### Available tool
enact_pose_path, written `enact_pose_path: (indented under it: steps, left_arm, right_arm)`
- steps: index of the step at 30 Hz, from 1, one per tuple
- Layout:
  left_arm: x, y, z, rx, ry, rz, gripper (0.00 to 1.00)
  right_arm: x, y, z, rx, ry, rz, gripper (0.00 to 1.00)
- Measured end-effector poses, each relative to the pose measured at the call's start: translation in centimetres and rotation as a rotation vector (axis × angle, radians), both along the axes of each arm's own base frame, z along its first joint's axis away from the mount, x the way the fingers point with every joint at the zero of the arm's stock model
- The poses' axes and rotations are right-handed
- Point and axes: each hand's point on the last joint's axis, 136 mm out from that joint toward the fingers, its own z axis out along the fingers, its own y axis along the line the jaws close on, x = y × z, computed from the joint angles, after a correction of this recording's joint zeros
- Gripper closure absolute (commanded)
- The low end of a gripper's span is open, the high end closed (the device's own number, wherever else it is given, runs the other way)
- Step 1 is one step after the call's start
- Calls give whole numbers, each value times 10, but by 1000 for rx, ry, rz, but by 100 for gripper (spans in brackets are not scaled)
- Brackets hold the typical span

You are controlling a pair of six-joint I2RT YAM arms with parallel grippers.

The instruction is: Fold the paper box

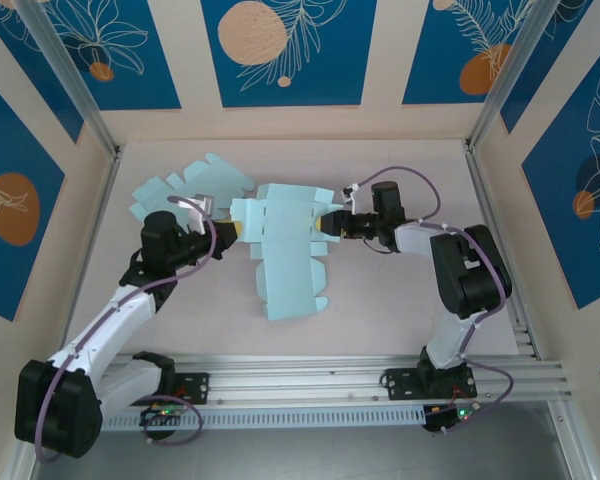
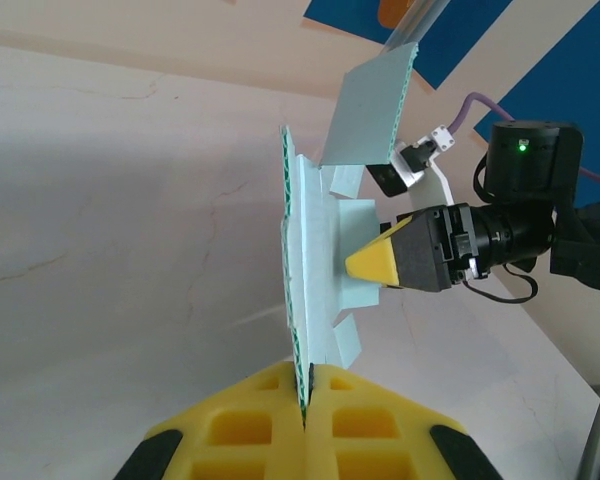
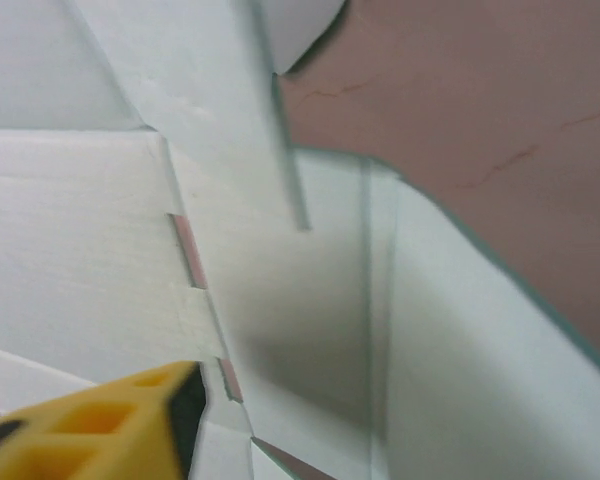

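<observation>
One pale-blue flat cardboard box sheet [image 2: 315,240] is being pinched edgewise by left pincer [image 2: 305,390]; right pincer [image 2: 373,263]: at least partly open, though exact spread and whether it is moving cannot be told; buckling is likely being risked by its push.

Pale blue paper box [image 1: 285,255], yellow gripper fingers [image 2: 242,432], beige table [image 1: 400,310], blue leaf-patterned walls [image 1: 315,60].

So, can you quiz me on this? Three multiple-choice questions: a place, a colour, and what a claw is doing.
1. Spare blue cut-outs lie: A) by the right arm B) far left on the table C) on the rail.
2. Claw fingertips are: A) red B) green C) yellow.
3. The left claw is: A) shut on the box sheet B) wide open C) holding a cable.
B, the top view shows them there; C, yellow foam; A, it pinches the sheet's edge.
</observation>
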Motion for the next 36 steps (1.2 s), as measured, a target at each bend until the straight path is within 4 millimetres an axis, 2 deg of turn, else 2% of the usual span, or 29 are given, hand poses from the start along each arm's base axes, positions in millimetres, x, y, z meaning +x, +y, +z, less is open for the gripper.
enact_pose_path:
  steps: [3, 6, 10, 12, 14, 15, 22, 25, 29, 33, 36]
  left_arm:
    - [3, 1, -1, 0, 0, 5, 97]
    - [5, 4, -3, 14, 0, 14, 69]
    - [6, 7, 0, 56, -3, 18, 30]
    - [9, 10, 9, 87, -22, 35, 18]
    - [12, 15, 28, 125, -64, 58, 4]
    - [13, 17, 37, 138, -84, 67, 1]
    - [22, 27, 128, 246, -316, 108, 0]
    - [26, 25, 149, 296, -402, 90, 0]
    - [34, 10, 151, 374, -483, -21, 0]
    - [39, -7, 136, 438, -524, -167, 1]
    - [47, -18, 121, 483, -523, -268, 2]
  right_arm:
    - [0, 0, 3, -14, -17, -8, 85]
    - [0, -3, 11, -54, -65, -25, 92]
    - [-7, -1, 34, -123, -187, -36, 98]
    - [-10, -2, 48, -153, -249, -44, 100]
    - [-13, -2, 60, -178, -307, -48, 100]
    - [-13, -3, 64, -188, -325, -52, 100]
    - [-16, -8, 78, -248, -423, -49, 100]
    - [-19, -5, 81, -256, -451, -27, 100]
    - [-23, -3, 82, -258, -478, 6, 100]
    - [-28, -1, 83, -257, -491, 39, 100]
    - [-33, 0, 92, -249, -521, 55, 100]
